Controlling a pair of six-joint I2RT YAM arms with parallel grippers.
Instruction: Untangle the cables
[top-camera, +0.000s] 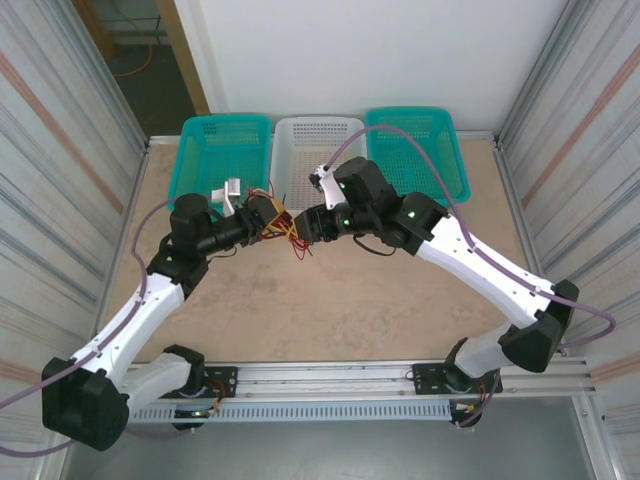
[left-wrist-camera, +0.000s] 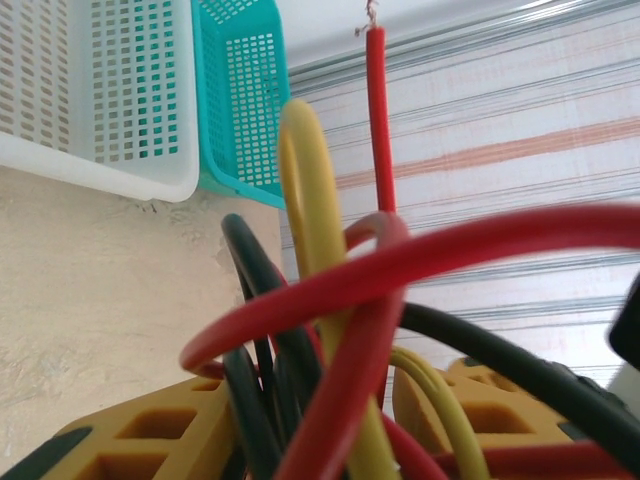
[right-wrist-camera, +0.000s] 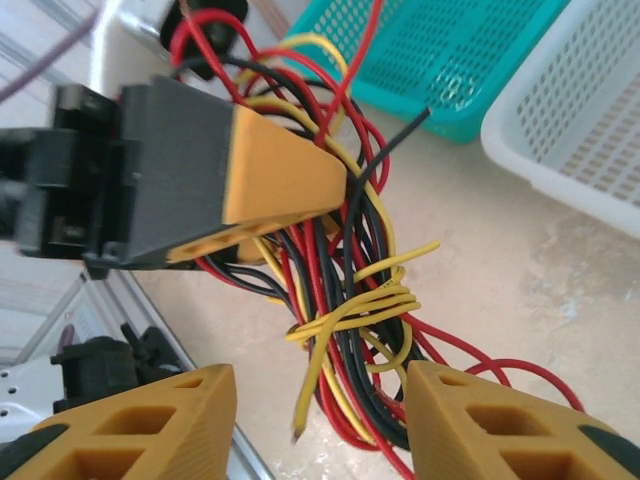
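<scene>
Red, black and yellow cables (top-camera: 283, 226) bunched in one knot, lifted above the middle of the counter (top-camera: 330, 310), just near of the white basket (top-camera: 318, 140). Left claw (left-wrist-camera: 320, 400) pinching the knot's left end. Right claw (right-wrist-camera: 318, 378) spread, fingers either side of the loose right end, one finger clear of the strands, the other seemingly touching them. Long axis of the bunch running left to right, claw to claw. Yellow strand (right-wrist-camera: 350, 315) wrapped round the others just ahead of the right claw. Probably next: closing on one strand and pulling rightward, away from the left claw.
</scene>
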